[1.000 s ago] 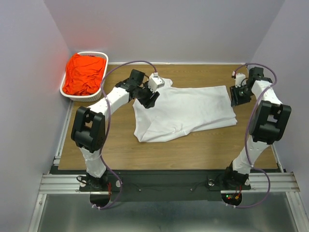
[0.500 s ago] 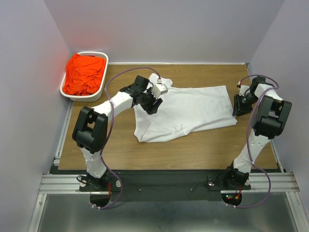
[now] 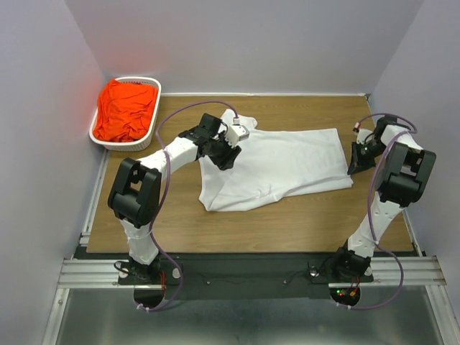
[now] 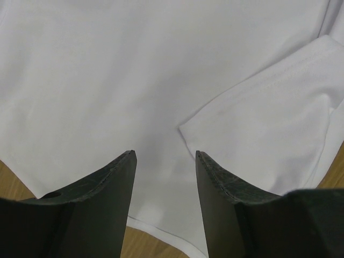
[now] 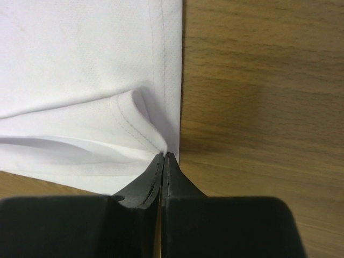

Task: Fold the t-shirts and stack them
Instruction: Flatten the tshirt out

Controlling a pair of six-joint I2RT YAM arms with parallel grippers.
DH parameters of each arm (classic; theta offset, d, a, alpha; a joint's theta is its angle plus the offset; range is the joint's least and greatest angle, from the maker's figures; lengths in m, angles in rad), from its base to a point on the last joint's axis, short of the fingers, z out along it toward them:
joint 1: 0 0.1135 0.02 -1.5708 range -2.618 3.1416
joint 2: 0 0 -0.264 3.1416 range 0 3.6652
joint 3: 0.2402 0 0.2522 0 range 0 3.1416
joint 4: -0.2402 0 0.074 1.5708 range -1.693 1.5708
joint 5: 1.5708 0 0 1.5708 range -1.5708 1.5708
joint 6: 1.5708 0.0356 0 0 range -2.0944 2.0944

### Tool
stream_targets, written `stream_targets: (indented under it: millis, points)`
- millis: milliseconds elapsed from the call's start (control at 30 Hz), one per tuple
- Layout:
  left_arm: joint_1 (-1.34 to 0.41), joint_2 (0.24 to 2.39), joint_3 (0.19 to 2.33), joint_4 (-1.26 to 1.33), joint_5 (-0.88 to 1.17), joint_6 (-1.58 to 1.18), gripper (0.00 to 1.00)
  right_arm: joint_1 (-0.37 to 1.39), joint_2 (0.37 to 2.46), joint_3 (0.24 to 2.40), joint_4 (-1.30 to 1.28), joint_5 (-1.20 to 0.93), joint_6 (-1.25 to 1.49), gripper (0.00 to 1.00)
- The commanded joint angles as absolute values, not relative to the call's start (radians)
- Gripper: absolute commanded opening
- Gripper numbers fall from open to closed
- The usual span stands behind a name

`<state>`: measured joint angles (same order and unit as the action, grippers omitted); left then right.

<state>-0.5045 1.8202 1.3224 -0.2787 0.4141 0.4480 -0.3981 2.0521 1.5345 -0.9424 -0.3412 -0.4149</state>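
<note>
While I'm watching from the top camera, the white t-shirt [image 3: 277, 165] lies spread across the middle of the bench [image 3: 302, 215], with its near edge doubled over. The orange-red t-shirt [image 3: 126, 108] is bunched up in the white basket [image 3: 100, 136] at the far left corner, well apart from both arms.

My left end effector [image 4: 165, 156] is over the shirt's left part, near the collar end. Its jaws are apart with nothing between them, just flat white cloth underneath. A folded hemmed flap lies just past the right finger.

My right end effector [image 5: 163, 156] is closed tight, with the tips meeting right at the shirt's right-hand edge, where a hemmed layer puckers up. The tips touch the cloth there, but honestly I can't tell if any fabric is actually pinched between them. To the right of it is bare wood.
</note>
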Motion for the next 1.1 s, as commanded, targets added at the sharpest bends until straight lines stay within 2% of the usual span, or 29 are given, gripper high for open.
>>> stream_targets:
  millis: [0,633,733,867,900,1067]
  points:
    - [-0.517,1.851,1.344,-0.267,0.422,0.443,0.59,-0.408,1.956,1.545,-0.977,-0.374,-0.431,0.01]
    - [-0.552,1.963,1.365,-0.256,0.422,0.457,0.55,-0.408,1.899,1.531,-1.02,-0.373,-0.462,0.01]
    - [-0.554,1.971,1.368,-0.253,0.433,0.46,0.52,-0.408,1.893,1.529,-1.023,-0.37,-0.465,0.01]
    - [-0.555,1.964,1.37,-0.252,0.446,0.457,0.45,-0.408,1.887,1.529,-1.029,-0.371,-0.468,0.01]
    - [-0.555,1.959,1.37,-0.25,0.452,0.457,0.38,-0.407,1.884,1.531,-1.032,-0.374,-0.468,0.01]
    - [-0.555,1.928,1.358,-0.249,0.471,0.46,0.18,-0.408,1.875,1.543,-1.048,-0.371,-0.472,0.0]
